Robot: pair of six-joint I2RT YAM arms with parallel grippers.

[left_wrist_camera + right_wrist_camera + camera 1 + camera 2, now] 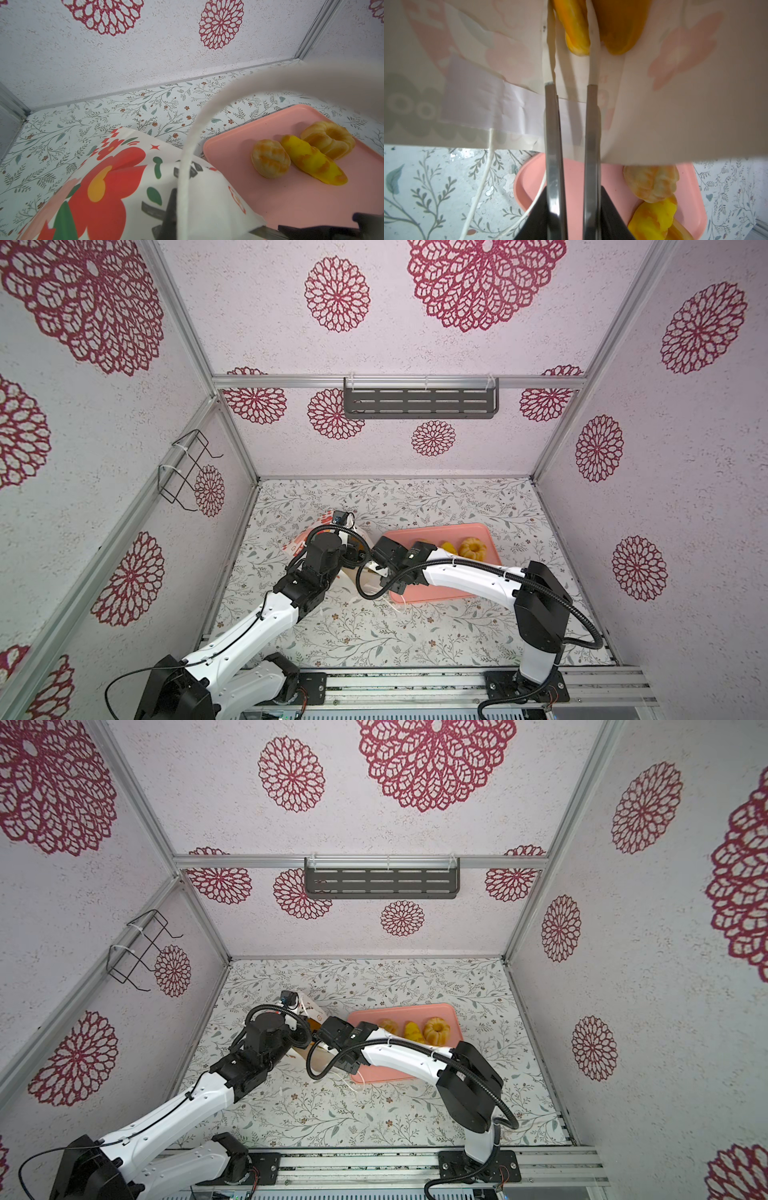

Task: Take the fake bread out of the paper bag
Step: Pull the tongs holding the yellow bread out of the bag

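could lose the glossy fake bread (576, 31) on the way out: soon pinched only between the slim fingers of the right gripper (571, 18), closing on it deep inside the paper bag (116, 176). could also snag the paper or drag the second loaf (618, 27) along. grips the bag's rim beside the cord handle (187, 145) with the left gripper (172, 216), fingers closed, mouth lying over the pink tray (239, 145) at its edge. leaves ring bun (328, 139), round roll (270, 159) and yellow twist (311, 162) on the tray's far half, near any landing spot; trails a loose cord (481, 182) just beside the tray.
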